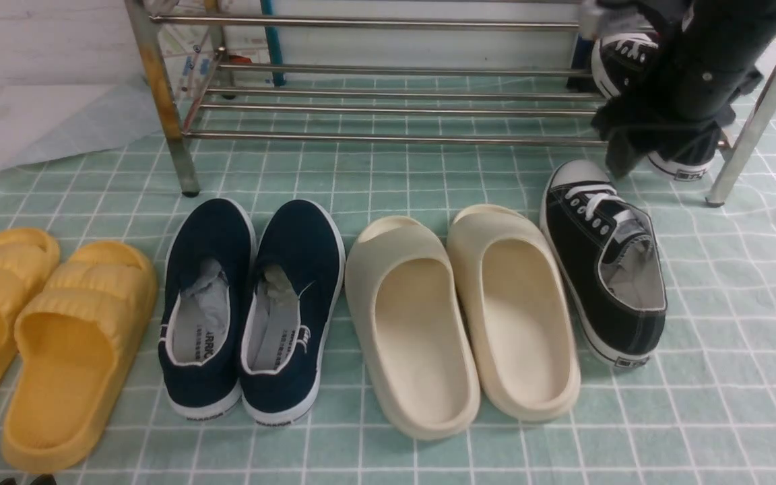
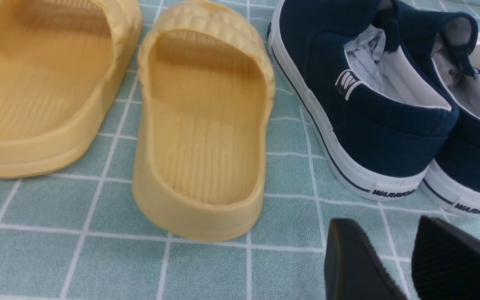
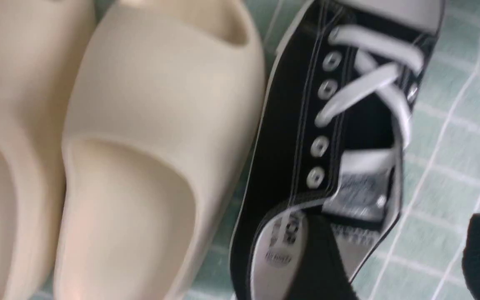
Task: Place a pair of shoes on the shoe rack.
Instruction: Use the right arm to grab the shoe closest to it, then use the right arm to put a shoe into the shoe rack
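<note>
The first black sneaker is sitting on the lower bars of the shoe rack, at its right end, and the right arm is covering most of it. The second black sneaker is lying on the green checked cloth in front of the rack, with its toe cap pointing toward the rack and its side just beside the cream slides. The right claw is hanging over this sneaker with its fingers spread wide and pinching nothing; one finger is showing in front of the shoe's opening and the other is out over the cloth. The navy slip-ons and the yellow slides are standing further left in the same row. The left claw is hovering low behind the heels of the slip-ons, its two fingers standing a little apart with only cloth showing between them.
</note>
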`<action>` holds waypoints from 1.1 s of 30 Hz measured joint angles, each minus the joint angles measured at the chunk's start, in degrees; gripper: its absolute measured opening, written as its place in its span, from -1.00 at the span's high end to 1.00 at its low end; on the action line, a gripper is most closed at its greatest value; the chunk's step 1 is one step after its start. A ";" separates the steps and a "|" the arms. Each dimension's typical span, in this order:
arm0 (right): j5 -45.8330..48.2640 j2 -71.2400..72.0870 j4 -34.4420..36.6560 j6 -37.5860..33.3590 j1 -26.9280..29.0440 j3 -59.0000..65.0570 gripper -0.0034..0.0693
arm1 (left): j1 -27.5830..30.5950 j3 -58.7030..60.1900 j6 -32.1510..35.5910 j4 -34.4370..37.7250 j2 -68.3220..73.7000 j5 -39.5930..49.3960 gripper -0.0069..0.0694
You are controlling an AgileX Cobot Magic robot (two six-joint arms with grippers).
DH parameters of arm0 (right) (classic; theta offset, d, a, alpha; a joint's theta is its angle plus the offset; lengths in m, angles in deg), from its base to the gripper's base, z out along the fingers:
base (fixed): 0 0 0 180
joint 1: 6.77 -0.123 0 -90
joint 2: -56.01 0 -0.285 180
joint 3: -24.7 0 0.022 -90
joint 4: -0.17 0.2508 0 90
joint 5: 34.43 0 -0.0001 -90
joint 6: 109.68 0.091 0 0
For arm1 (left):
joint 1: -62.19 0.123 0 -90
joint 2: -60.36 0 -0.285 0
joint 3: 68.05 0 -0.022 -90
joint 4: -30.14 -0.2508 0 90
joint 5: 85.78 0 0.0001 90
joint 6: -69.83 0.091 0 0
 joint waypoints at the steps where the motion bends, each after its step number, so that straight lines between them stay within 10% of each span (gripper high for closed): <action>1: -0.56 0.65 0.06 1.00 -0.06 3.21 -0.39 | 0.00 0.00 0.00 0.00 0.00 0.00 0.19; 12: -14.41 0.66 6.77 2.32 -0.42 21.20 -0.24 | 0.00 0.00 0.00 0.00 0.00 0.00 0.19; 22: -15.99 -0.35 7.43 0.65 -0.87 21.40 0.87 | 0.00 0.00 0.00 0.00 0.00 0.00 0.19; 33: -9.03 11.01 5.36 -0.40 -0.74 21.79 0.87 | 0.00 0.00 0.00 0.00 0.00 0.00 0.19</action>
